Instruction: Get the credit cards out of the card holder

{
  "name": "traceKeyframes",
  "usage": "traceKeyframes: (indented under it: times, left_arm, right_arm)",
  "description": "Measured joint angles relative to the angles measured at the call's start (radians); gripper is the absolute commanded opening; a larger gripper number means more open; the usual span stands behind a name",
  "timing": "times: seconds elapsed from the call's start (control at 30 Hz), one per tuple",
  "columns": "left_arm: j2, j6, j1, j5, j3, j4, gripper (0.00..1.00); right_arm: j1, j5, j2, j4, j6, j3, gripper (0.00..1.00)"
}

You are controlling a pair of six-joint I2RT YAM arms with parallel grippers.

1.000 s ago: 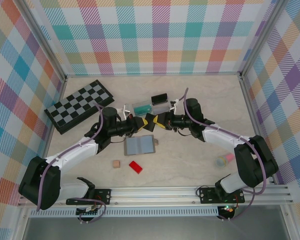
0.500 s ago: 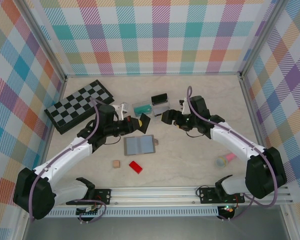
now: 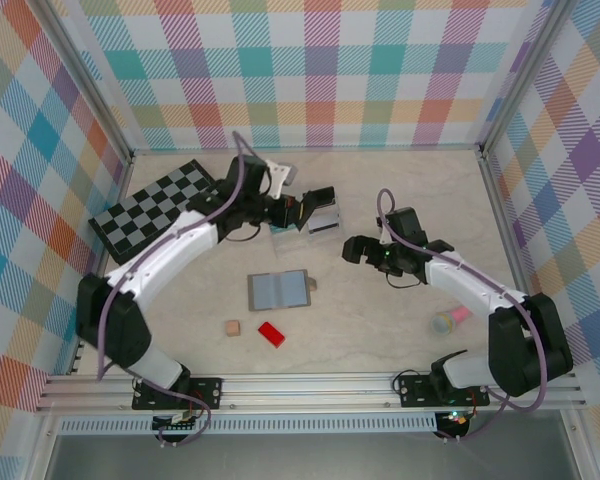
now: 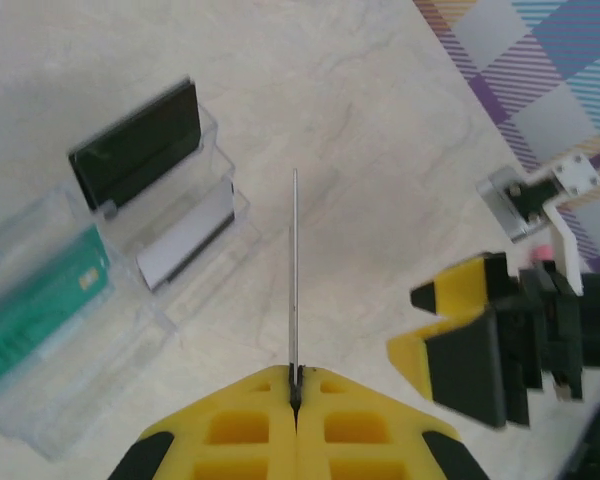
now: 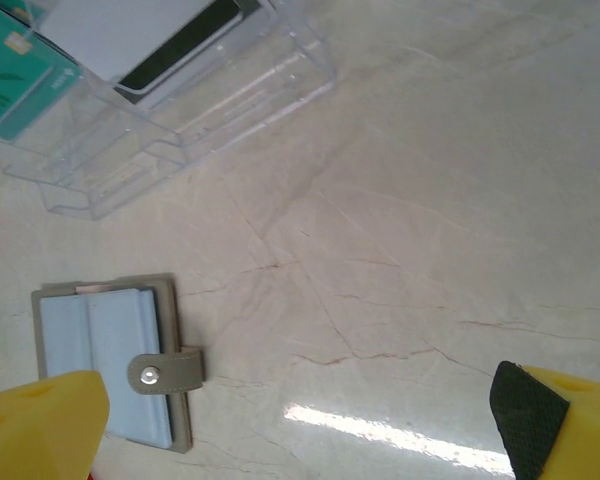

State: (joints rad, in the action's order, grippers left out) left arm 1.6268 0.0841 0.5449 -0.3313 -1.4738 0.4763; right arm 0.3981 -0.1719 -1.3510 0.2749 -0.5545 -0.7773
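Credit cards [image 4: 185, 238], thin plastic rectangles, stand in a clear stepped plastic rack [image 5: 210, 130] on the far side of the card holder [image 3: 279, 290], well apart from it. The card holder is a flat grey fabric folding wallet. It lies open on the pale marbled bench [image 3: 380, 320] with two blue-grey panels facing up and its snap strap [image 5: 166, 375] sticking out to its right.

In the rack, a black card [image 4: 140, 145] leans in the rear tier and a silver-grey card [image 4: 195, 230] sits in the tier in front of it. A clear-teal card [image 4: 40, 305] rests in the section beside them.

The left claw [image 4: 294, 385] is also beyond the card holder, close to the rack. Its yellow fingers are clenched on a fourth card [image 4: 294, 270], seen edge-on as a thin upright line in the left wrist view; in the top view it looks dark.

The right claw [image 5: 298, 390] hovers beyond and to the right of the card holder, fingers spread wide and gripping nothing.

A black-and-grey folding chessboard [image 3: 155, 210] lies beyond and left of the card holder. A small red block [image 3: 271, 333] and a small tan cube [image 3: 232, 327] sit just nearer than it.
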Motion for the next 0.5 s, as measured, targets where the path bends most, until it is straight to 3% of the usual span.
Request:
traceKeyframes:
  times: [0.13,0.5]
  left_arm:
    - [0.150,-0.191,0.002,0.020,-0.210,0.111,0.00]
    - [0.387,-0.693,0.018,0.023,-0.525,0.291,0.00]
  right_arm:
    - [0.000,-0.008,0.000,-0.019,-0.007,0.025,1.00]
    - [-0.039,0.008,0.040,-0.088,-0.030,0.098,1.00]
